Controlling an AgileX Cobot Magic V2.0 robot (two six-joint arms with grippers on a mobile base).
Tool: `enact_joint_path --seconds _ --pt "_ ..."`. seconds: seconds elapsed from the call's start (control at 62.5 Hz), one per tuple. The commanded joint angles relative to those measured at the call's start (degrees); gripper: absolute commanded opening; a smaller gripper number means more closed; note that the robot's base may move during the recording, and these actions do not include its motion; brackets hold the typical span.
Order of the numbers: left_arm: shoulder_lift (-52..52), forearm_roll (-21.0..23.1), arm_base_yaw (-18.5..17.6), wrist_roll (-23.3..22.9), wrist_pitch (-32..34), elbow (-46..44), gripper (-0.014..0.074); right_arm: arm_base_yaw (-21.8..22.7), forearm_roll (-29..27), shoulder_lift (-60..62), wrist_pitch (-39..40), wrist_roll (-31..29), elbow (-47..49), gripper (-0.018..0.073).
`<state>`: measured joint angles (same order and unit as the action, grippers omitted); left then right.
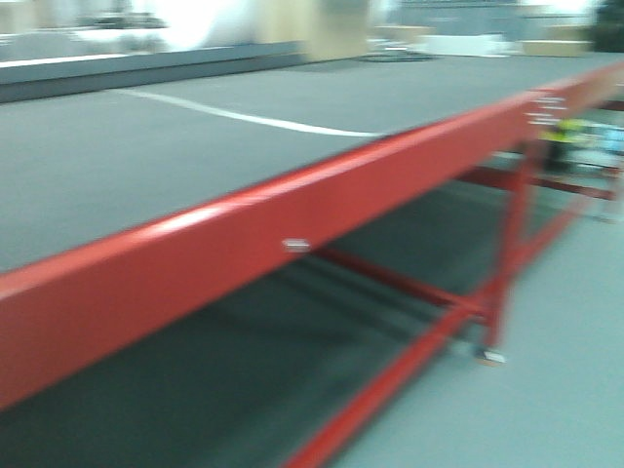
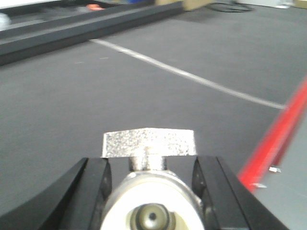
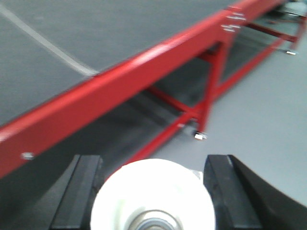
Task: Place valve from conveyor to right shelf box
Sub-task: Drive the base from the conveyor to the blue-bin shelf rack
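Holding, left: left gripper (image 2: 151, 167) clamps the valve (image 2: 150, 201) by its white body; metal T-handle (image 2: 148, 143) juts ahead of the jaws.
Right: right gripper (image 3: 153, 165) looks closed around a similar white round body (image 3: 152, 194).
Handling: likely rigid, weighty, smooth; grip the body, not the handle.
Edges: conveyor (image 2: 72, 96) beneath left gripper; red rail (image 3: 120, 81) ahead-left of right gripper.
Room: open floor (image 3: 259, 124) ahead-right.
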<state>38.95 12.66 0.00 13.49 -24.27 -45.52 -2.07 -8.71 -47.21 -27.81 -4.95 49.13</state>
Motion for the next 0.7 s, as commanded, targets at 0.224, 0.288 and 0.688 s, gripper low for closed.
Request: enact_joint_path --seconds 0.224,0.288,0.688 --pt "-0.34 0.56 -0.14 -0.19 3.07 -0.31 -0.0111 0.31 0.34 0.52 4.36 -0.47 0.55 -0.0165" --pt "-0.34 0.56 -0.14 -0.19 3.07 -0.31 -0.0111 0.31 0.34 0.52 4.36 -0.47 0.55 -0.0165" --pt "-0.34 0.56 -0.14 -0.19 3.07 -0.31 -0.0111 0.31 0.34 0.52 4.36 -0.47 0.55 -0.0165"
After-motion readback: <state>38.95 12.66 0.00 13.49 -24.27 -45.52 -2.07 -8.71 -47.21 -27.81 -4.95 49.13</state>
